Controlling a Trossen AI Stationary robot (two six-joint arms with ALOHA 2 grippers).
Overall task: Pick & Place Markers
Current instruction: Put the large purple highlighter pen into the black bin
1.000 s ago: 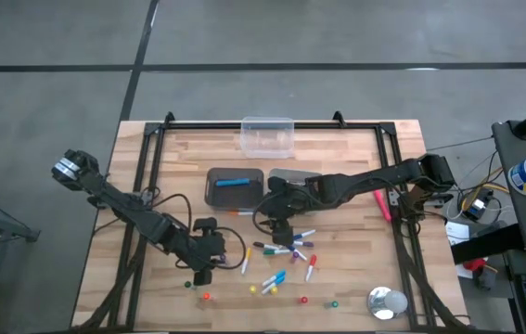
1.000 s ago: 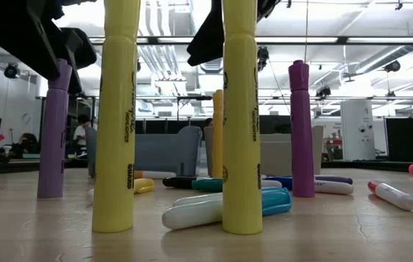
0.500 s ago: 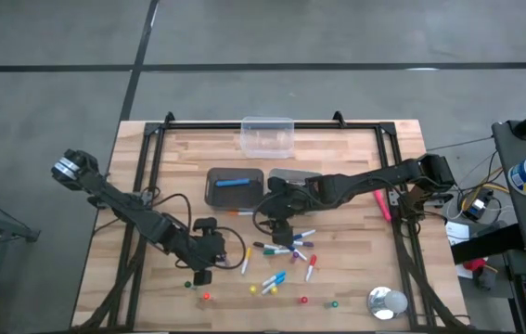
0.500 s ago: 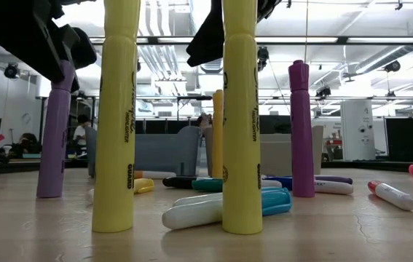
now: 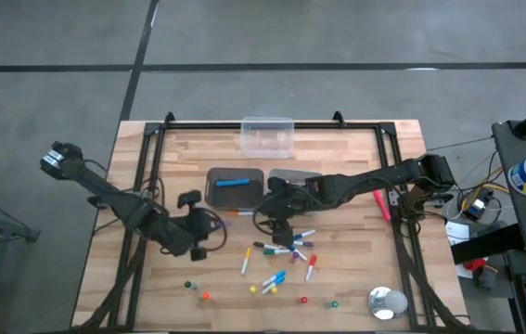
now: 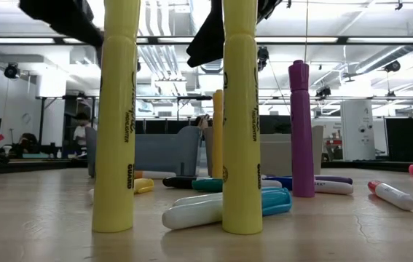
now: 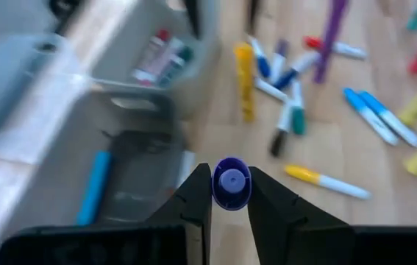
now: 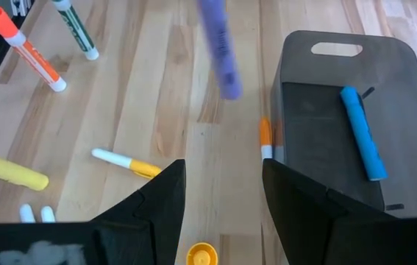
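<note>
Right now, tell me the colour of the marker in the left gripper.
Purple marker, clamped in the left gripper; clearest in the left wrist view.

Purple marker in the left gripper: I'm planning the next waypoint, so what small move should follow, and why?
Probably carry it on toward the dark tray and stop above it. The left gripper is shut on the purple marker, lifted clear of the table, and the tray, already holding a blue marker, lies just ahead. The right gripper hangs open by the tray's other side, so keep clear of it.
</note>
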